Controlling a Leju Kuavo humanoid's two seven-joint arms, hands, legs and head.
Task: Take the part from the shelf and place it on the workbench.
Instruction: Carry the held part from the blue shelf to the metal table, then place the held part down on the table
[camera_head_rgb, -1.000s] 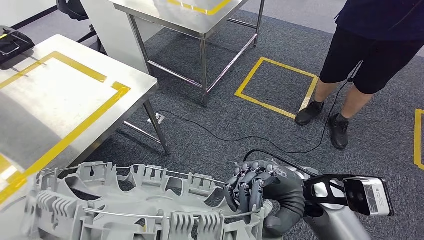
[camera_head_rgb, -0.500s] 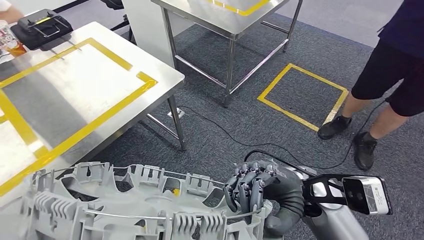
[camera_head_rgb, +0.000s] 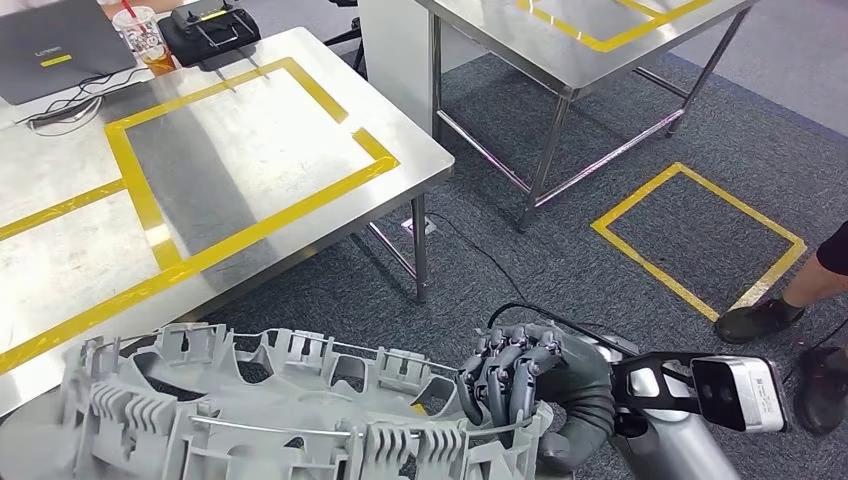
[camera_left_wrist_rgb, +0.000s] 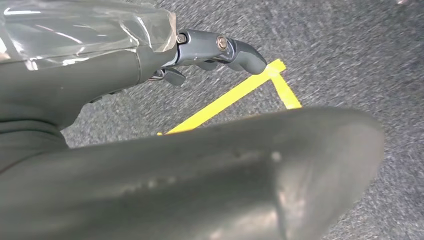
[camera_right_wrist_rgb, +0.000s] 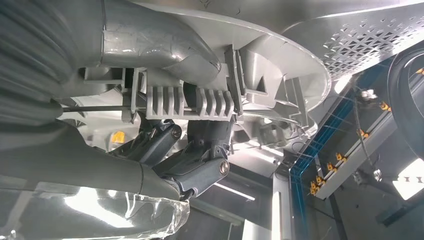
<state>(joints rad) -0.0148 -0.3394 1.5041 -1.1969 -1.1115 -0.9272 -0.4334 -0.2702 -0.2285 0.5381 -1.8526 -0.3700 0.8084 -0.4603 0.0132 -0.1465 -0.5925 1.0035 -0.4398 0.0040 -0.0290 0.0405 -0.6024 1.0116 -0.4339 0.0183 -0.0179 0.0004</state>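
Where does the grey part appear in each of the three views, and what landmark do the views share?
Head view: the part spans the lower left, its near rim gripped by the right hand.
Right wrist view: the part fills the upper middle, fingers curled on its rim.
Left wrist view: cannot tell.
Shared landmark: the right hand on the rim.

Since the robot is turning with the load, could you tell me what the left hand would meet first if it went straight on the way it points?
Probably the grey carpet by the yellow floor tape: the left hand points past its fingers towards the floor, nothing between, though depth is unclear.
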